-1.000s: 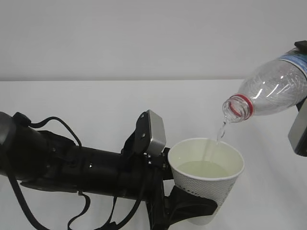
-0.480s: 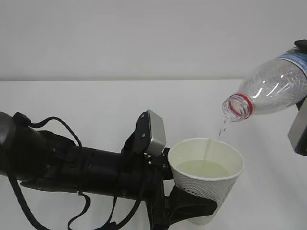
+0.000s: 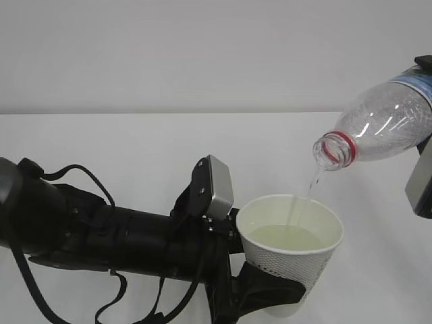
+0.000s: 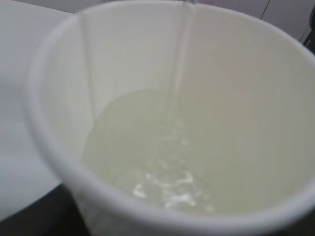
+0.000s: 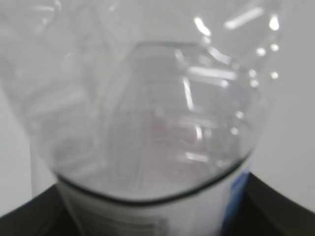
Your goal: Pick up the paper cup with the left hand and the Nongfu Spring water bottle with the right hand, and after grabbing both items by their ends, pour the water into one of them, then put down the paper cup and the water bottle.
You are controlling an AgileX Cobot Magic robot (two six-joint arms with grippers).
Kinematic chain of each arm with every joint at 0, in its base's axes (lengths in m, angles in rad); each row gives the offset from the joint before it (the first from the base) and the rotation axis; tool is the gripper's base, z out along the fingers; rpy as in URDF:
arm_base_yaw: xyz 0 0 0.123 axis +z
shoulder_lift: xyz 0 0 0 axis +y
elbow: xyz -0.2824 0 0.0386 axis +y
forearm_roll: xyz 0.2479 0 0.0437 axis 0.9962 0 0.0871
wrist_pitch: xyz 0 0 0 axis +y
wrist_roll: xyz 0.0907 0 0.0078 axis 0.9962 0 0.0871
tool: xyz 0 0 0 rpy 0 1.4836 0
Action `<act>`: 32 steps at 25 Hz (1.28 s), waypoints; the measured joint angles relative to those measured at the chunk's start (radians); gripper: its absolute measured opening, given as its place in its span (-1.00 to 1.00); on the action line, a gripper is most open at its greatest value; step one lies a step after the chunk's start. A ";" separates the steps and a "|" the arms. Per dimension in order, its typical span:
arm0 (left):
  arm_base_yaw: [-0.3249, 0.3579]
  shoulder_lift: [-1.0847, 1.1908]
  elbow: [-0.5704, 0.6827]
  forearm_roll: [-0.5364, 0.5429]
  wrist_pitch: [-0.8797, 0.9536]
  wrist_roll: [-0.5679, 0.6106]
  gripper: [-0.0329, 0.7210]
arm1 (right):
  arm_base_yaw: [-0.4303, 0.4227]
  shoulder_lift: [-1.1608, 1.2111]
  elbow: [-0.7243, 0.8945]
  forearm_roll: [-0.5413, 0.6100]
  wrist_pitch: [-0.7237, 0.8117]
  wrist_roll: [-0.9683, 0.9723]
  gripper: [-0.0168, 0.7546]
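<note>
The white paper cup (image 3: pixel 291 251) stands upright at the lower middle of the exterior view, with my left gripper (image 3: pixel 283 297) shut on its lower part. Pale yellowish water (image 4: pixel 157 152) fills its bottom. Above and to the right, the clear Nongfu Spring water bottle (image 3: pixel 381 125) is tilted so its open mouth with the red neck ring (image 3: pixel 335 150) points down at the cup. A thin stream (image 3: pixel 309 185) falls from the mouth into the cup. My right gripper (image 5: pixel 157 221) is shut on the bottle's labelled end, with dark jaws on both sides; it is mostly beyond the right edge of the exterior view.
The white table (image 3: pixel 135 142) runs back to a pale wall. My left arm (image 3: pixel 101 236), with loose black cables and a grey box module (image 3: pixel 217 185), lies across the lower left. Another grey module (image 3: pixel 420 181) shows at the right edge.
The stream from the bottle's mouth has thinned a little. Both arms, the cup and the bottle keep their places.
</note>
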 joint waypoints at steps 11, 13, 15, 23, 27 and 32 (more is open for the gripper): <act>0.000 0.000 0.000 0.000 0.000 0.000 0.44 | 0.000 0.000 0.000 -0.008 0.000 0.000 0.32; 0.000 0.000 0.000 0.000 0.000 0.000 0.44 | 0.000 0.000 0.000 -0.008 0.000 0.000 0.32; 0.000 0.000 0.000 0.000 0.000 0.000 0.44 | 0.000 0.000 0.000 -0.008 0.000 0.000 0.32; 0.000 0.000 0.000 0.000 0.002 0.000 0.44 | 0.000 0.000 0.000 -0.008 0.000 0.000 0.32; 0.000 0.000 0.000 0.000 0.002 0.000 0.44 | 0.000 0.000 0.000 -0.008 0.000 0.000 0.32; 0.000 0.000 0.000 0.000 0.002 0.000 0.44 | 0.000 0.000 0.000 -0.008 -0.001 0.000 0.32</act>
